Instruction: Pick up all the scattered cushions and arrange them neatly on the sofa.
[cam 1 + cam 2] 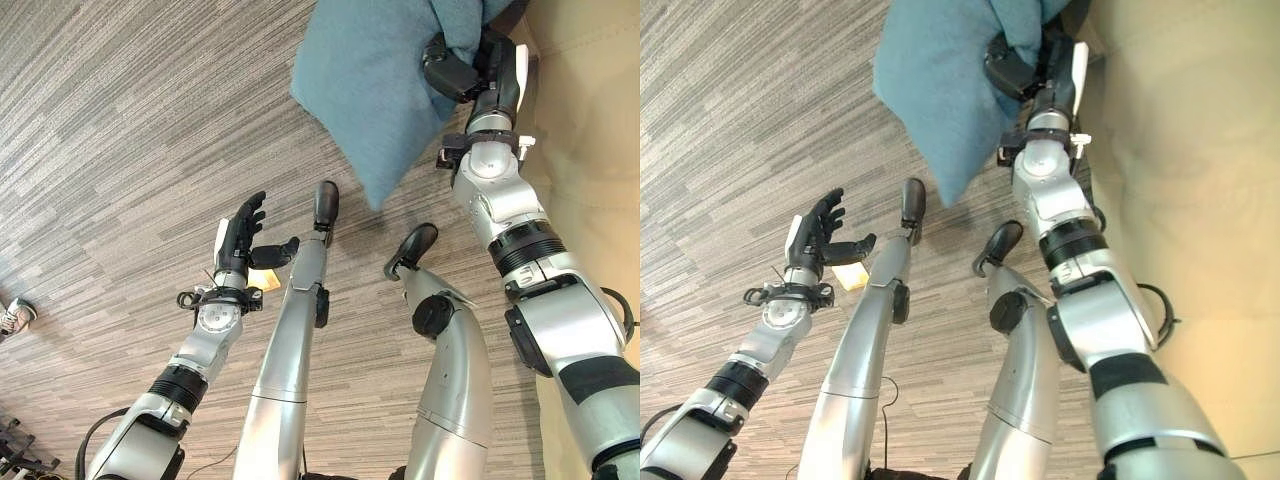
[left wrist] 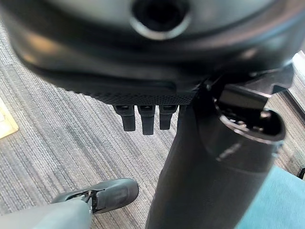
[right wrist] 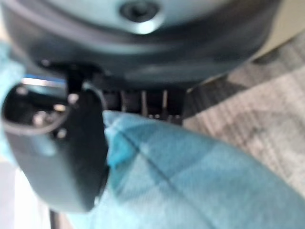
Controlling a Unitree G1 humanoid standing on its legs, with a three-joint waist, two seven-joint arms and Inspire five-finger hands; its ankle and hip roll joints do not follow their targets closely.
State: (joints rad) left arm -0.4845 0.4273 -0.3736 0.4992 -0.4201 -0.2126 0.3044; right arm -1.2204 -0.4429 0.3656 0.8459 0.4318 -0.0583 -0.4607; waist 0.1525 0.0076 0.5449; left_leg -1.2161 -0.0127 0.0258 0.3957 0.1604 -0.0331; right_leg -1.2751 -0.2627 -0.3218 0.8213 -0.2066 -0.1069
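My right hand holds the teal cushion by one edge, fingers curled into the cloth, so it hangs free above the carpet floor — just beside the beige sofa, where it must go. My left hand waits low with fingers relaxed and spread — empty, perhaps ready to support.

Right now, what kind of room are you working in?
Likely a living room or lounge-style test space. The floor is grey striped carpet, a beige sofa stands on my right, and my right hand grips a teal cushion lifted clear of the floor. My left hand hangs open and empty.
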